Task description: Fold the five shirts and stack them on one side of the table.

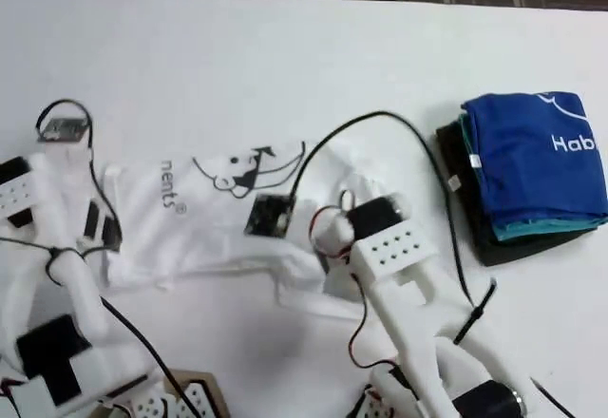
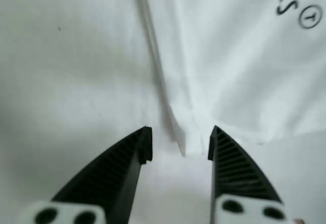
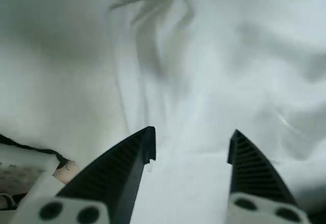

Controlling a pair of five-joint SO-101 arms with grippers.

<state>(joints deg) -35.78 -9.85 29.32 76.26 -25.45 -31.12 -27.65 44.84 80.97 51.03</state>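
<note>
Wide open and empty, left claw straddles an edge of the white shirt, right claw over its cloth

White shirt: matt creased cloth. Shirt stack: matt cloth. Left end effector: ribbed black plastic.

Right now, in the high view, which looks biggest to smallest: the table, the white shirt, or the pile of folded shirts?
Table, biggest.
White shirt, next.
Pile of folded shirts, smallest, though the picture's edge cuts it off.
</note>
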